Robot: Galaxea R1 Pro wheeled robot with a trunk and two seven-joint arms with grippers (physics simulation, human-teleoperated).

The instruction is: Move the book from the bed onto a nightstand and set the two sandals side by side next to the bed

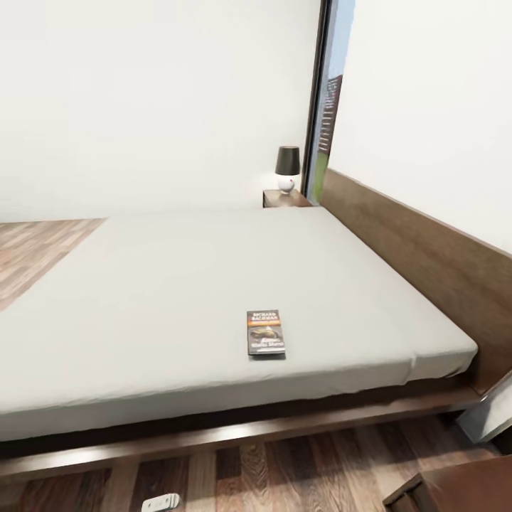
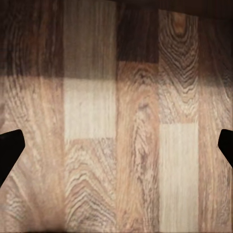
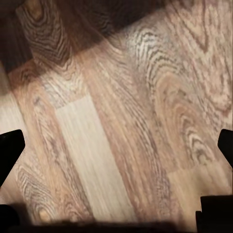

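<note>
The book (image 1: 265, 332) lies flat on the off-white mattress of the bed (image 1: 213, 270), near its front edge, with its dark cover and orange band facing up. One nightstand (image 1: 284, 199) stands at the far side of the bed by the headboard (image 1: 427, 249). The dark wooden corner (image 1: 455, 491) of what looks like a second nightstand shows at the near right. Only one of the sandals is in view. My left gripper (image 2: 116, 148) is open over bare wood floor, its black fingertips (image 2: 9, 150) far apart. My right gripper (image 3: 116, 148) is also open above the planks, holding nothing.
A black-shaded lamp (image 1: 287, 169) with a white base stands on the far nightstand, beside a tall black-framed window (image 1: 328, 107). Wood-plank floor (image 1: 249, 473) runs along the dark bed frame (image 1: 249, 430). A white sandal (image 1: 160, 503) lies at the picture's lower edge.
</note>
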